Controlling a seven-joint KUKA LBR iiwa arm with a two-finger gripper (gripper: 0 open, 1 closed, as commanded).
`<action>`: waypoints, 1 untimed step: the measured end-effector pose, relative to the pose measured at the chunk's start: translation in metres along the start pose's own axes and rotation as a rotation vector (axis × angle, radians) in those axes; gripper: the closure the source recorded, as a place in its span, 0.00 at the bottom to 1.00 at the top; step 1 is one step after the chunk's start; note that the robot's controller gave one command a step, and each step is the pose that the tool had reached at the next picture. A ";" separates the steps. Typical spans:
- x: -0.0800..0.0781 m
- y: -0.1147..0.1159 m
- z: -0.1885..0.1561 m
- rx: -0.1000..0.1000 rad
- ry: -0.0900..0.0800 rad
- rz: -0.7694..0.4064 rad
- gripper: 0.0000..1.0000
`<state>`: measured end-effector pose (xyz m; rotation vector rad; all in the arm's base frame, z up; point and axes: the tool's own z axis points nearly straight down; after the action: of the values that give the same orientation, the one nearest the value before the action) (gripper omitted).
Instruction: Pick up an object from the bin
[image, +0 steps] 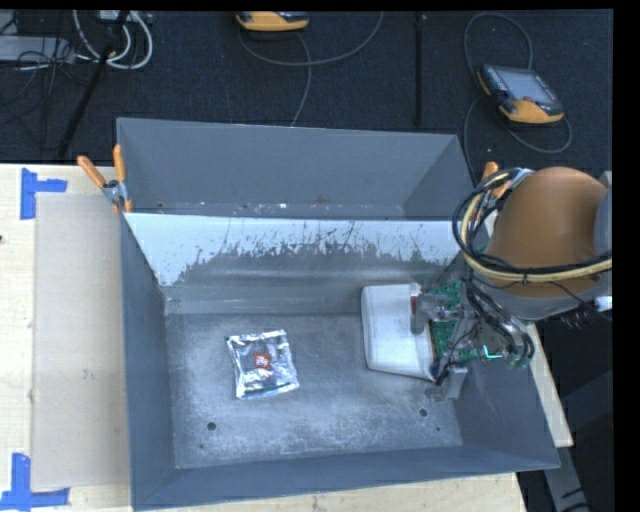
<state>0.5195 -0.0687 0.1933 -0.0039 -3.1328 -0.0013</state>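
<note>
Gripper (445, 372) is low on the bin floor, right of centre in the frame, against the right edge of a white block (390, 330). The block is flat with rounded corners and lies just below the foot of the back slope. I cannot tell whether it sits inside the gripper or only beside it, nor whether the gripper is open or closed; wrist electronics and cables cover that spot.

Judgement: the white block is the pick target, as it is the only thing the gripper meets. Coming at it from the right fits, because the arm enters on that side and the block's right edge is the nearest face.

The other item is a crumpled silver foil packet (262, 363) with a red mark, flat on the floor left of centre; it is well apart from block and gripper and not in the way.

Room: the bin (290, 180) is mostly bare, with open floor between packet and block and along the lower wall. The tight spots are the right slope close behind the gripper and the back slope just above the block; the arm's orange cover (545, 235) hangs over the right rim.

Straight up looks like the cleanest exit; a sideways move left would likely shove the block rather than lift it. Main risk is that a hold on one edge lets the flat block tilt or slip.
</note>
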 end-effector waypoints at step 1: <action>-0.046 -0.026 0.093 0.000 -0.005 -0.022 0.00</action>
<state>0.5643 -0.0944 0.0998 0.0314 -3.1377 -0.0007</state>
